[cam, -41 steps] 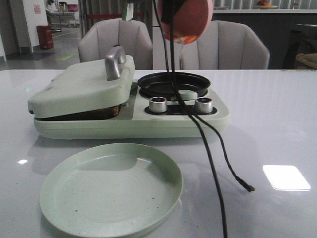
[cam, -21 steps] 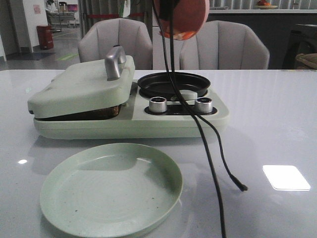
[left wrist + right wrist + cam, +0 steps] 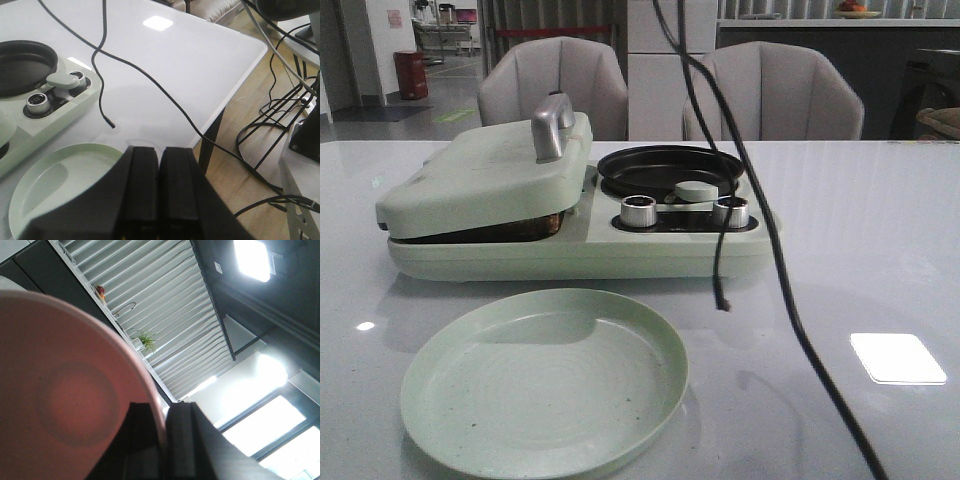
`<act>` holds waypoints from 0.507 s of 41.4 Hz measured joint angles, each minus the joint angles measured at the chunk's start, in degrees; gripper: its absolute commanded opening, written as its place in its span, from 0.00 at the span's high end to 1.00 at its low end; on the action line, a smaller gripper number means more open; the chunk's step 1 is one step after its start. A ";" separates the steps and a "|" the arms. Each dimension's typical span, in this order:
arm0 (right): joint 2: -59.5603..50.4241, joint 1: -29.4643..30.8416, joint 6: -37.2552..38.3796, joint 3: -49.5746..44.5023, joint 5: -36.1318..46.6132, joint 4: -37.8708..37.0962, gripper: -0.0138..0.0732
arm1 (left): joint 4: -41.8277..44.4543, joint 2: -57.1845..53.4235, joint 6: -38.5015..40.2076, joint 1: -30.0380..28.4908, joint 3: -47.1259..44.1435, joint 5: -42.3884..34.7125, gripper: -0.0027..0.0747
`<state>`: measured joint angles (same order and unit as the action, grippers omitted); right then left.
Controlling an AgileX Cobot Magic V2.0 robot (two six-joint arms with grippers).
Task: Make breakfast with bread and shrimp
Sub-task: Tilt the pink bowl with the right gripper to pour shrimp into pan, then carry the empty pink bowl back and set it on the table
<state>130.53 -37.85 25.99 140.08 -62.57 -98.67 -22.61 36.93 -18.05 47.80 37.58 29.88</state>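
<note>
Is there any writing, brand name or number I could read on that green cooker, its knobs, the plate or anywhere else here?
No readable text in any view.
Green cooker: no brand or label shows.
Two metal knobs: any markings too small to read.
Green plate: plain.
Pink sheet on the far wall: too blurred to read.

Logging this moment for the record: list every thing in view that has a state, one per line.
Sandwich maker lid: lowered but ajar.
Round black pan: uncovered, empty.
Green plate: empty, upright.
Pink plate: clamped by the right gripper, underside to the camera.
Left gripper: shut, holding nothing.
Loose cable end: unplugged.
</note>
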 measured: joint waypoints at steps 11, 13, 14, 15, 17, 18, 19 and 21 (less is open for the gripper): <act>0.00 0.00 -0.11 0.00 -0.08 0.10 0.82 | 0.00 0.00 0.00 0.00 0.00 -0.09 0.84; 0.00 0.00 -0.24 0.00 -0.08 0.21 0.82 | 0.00 0.00 0.00 0.00 0.00 -0.09 0.84; 0.00 0.00 -0.24 0.00 -0.08 0.21 0.82 | 0.00 0.00 0.00 0.00 0.00 -0.09 0.84; 0.00 0.00 -0.24 0.00 -0.08 0.21 0.82 | 0.00 0.00 0.00 0.00 0.00 -0.09 0.84; 0.00 0.00 -0.24 0.00 -0.08 0.21 0.82 | 0.00 0.00 0.00 0.00 0.00 -0.09 0.84; 0.00 0.00 -0.24 0.00 -0.08 0.21 0.82 | 0.00 0.00 0.00 0.00 0.00 -0.09 0.84; 0.00 0.00 -0.24 0.00 -0.19 0.21 0.82 | 0.00 0.00 0.00 0.00 0.00 -0.09 0.84; 0.00 0.00 -0.24 0.00 -0.22 0.73 0.82 | 0.00 0.00 0.00 0.00 0.00 -0.09 0.84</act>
<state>130.53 -37.85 25.74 140.08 -62.80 -97.94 -22.61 36.93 -18.05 47.80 37.58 29.79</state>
